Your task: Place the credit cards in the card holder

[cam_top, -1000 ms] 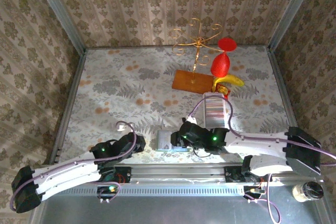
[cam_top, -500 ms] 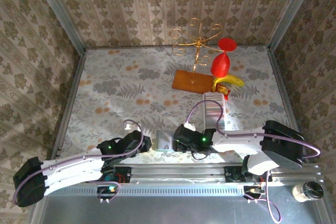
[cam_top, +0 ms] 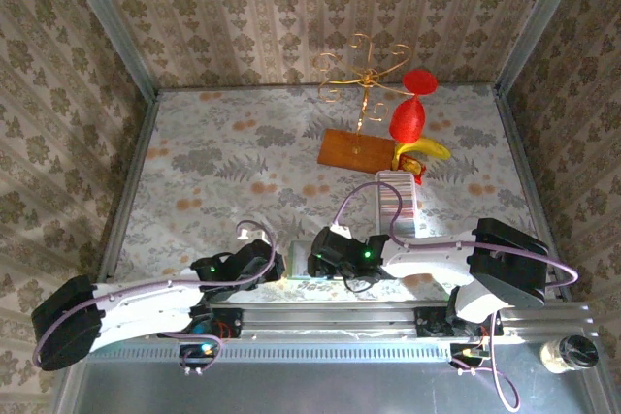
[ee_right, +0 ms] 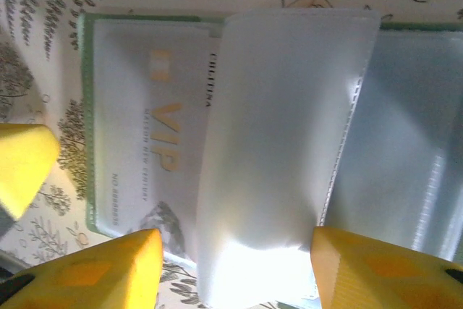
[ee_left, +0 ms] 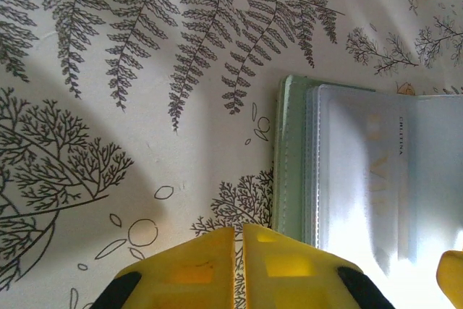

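The holder (ee_right: 405, 121) lies open and flat at the near edge of the table (cam_top: 213, 172), between the two arms. One card (ee_right: 155, 157) already sits in its left pocket, under clear plastic. A loose clear flap (ee_right: 282, 128) lies over the middle of the holder. The right gripper (ee_right: 235, 244) is open with one finger at each side of this flap, probably to lift it and free the next pocket. The left gripper (ee_left: 237, 231) is closed on nothing, and its tips rest on the table just beside the holder's green left edge. I think it stands there so that the holder cannot slide. On the card I read big gold letters "VIP". A small dark word above looks like "CHILTINA", but I am not sure. The finer lines are too small to read. The tray (cam_top: 396, 203) is well apart, further back.
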`<state>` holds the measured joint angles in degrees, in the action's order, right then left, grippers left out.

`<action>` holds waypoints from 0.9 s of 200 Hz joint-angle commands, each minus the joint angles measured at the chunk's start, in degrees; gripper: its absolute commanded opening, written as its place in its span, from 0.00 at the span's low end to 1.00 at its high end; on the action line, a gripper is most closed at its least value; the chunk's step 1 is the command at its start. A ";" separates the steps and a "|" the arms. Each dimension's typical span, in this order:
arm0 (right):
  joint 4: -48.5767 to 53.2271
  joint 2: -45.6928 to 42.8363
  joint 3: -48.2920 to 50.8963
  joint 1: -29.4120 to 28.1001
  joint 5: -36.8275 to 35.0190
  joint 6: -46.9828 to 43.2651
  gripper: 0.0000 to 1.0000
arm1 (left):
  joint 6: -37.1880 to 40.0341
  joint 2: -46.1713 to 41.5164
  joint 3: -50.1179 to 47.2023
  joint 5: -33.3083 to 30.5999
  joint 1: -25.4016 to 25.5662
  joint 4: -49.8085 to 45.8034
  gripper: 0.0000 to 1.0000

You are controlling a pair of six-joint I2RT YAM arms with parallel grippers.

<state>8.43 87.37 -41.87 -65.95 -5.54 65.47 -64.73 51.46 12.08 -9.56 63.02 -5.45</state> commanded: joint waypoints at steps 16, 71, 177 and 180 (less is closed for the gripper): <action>-7.94 0.65 0.31 -0.40 1.21 4.01 0.57 | -0.83 1.30 -1.59 -0.33 0.43 3.24 0.10; -15.98 2.26 2.40 -0.40 2.22 7.51 0.57 | -1.18 3.32 -1.42 0.30 0.52 3.93 0.07; -28.97 6.17 3.77 -0.40 3.95 8.53 0.57 | -4.20 -15.80 -4.83 -4.50 0.48 -8.82 0.06; -29.21 6.37 3.75 -0.40 3.96 8.53 0.57 | -4.24 -16.31 -4.86 -4.58 0.54 -9.17 0.06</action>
<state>-15.70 91.68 -38.61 -65.95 -2.04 73.76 -67.29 38.74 8.43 -11.84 63.02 -9.26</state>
